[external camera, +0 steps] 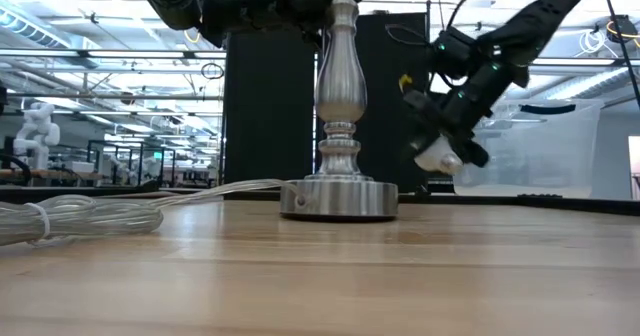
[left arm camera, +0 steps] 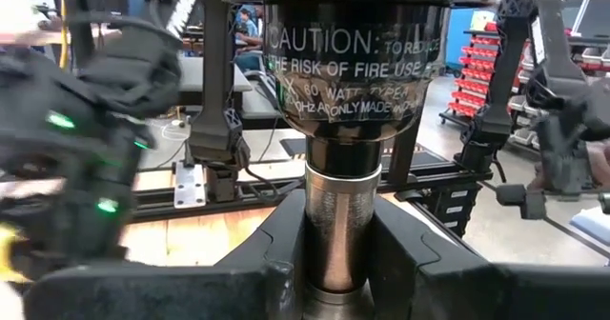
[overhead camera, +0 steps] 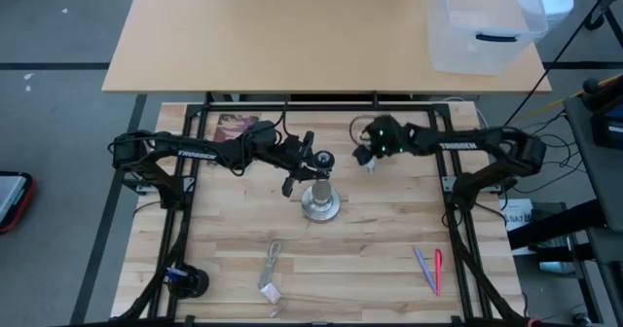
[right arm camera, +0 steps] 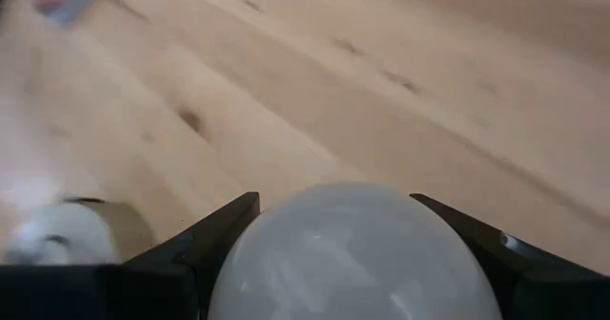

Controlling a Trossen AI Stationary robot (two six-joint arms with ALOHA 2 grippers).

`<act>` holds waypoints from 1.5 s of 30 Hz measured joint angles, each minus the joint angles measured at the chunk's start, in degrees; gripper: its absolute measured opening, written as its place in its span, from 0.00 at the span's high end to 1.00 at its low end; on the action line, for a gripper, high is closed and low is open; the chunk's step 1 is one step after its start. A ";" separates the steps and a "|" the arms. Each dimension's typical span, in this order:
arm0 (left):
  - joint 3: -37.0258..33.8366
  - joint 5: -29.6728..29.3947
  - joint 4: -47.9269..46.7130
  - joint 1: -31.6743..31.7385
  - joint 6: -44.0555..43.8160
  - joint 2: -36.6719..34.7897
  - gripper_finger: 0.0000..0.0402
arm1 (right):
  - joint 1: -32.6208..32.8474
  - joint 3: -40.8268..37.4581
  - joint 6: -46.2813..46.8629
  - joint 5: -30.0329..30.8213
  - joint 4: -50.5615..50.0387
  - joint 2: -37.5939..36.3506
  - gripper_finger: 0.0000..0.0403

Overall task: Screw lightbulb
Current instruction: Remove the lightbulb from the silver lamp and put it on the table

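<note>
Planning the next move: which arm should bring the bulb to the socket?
Right. Its gripper already holds the bulb beside the stand; the left gripper is clamped on the post, steadying it.

The bulb's [right arm camera: 355, 253] screw base points away from the right gripper's fingers [right arm camera: 205, 234] — the stand's socket [left arm camera: 355, 63] top is cut off in the left wrist view.

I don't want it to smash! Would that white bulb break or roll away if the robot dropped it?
Probably both. The lightbulb looks like thin frosted glass, so it could crack on the hard wooden table. Its globe is round, so it would likely roll. Smooth too, perhaps slippery, though the right gripper grips it from both sides.
</note>
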 joint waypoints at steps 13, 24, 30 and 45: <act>-0.04 -3.76 0.48 0.00 -0.73 0.00 0.81 | 18.19 -4.62 9.19 21.72 6.28 0.02 0.37; -0.07 -6.04 0.39 -0.83 3.01 0.00 0.81 | 28.86 -4.60 22.20 31.48 4.67 6.01 0.37; -0.11 -5.41 0.15 -1.91 4.56 0.00 0.81 | 31.34 -4.55 26.32 34.79 7.11 10.24 0.37; -0.37 -9.85 3.39 -4.80 2.15 0.26 0.38 | 32.44 -4.55 24.69 34.34 8.66 10.91 0.35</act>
